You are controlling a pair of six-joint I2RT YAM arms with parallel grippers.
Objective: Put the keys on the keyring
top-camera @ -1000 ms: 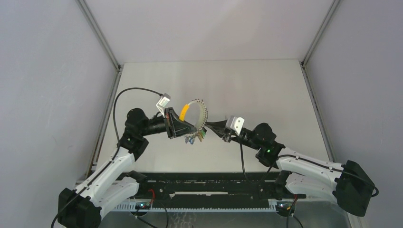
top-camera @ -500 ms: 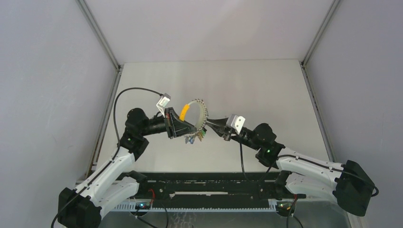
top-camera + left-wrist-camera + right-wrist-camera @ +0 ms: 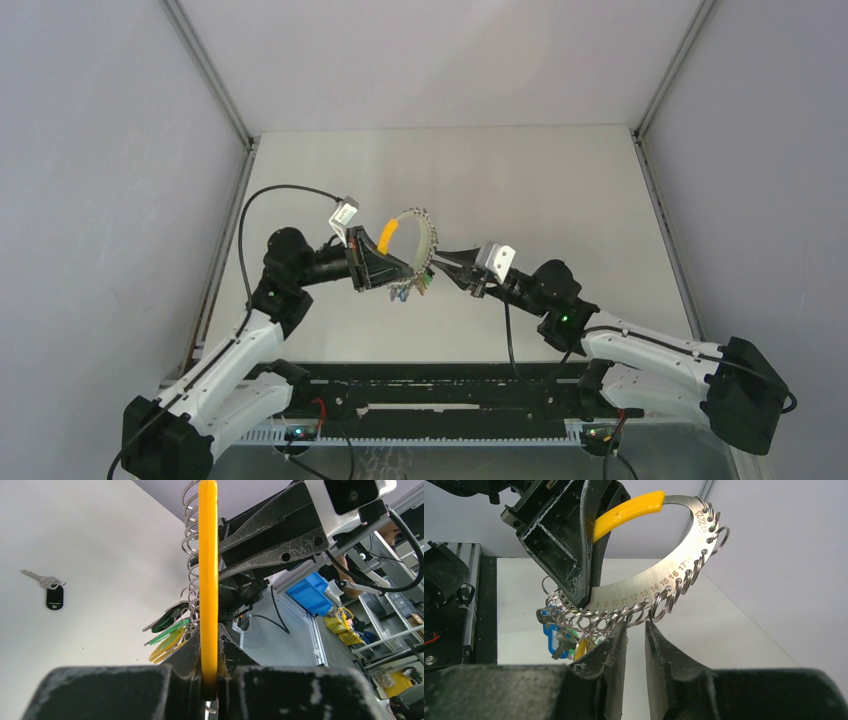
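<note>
Well, snag risk:
left gripper pinches the keyring; right gripper (fingers slightly spread, empty) may hook its loops.

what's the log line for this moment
left gripper: shut on keyring yellow band | right gripper: open at its small rings | key: loose on table

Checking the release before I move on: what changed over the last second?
The right gripper opened its jaws just under the keyring and seems to have edged slightly away from the bases. Nothing shows between the jaws now; whether it let anything go cannot be told. The left gripper kept the keyring clamped by its yellow band, in the same pose.
</note>
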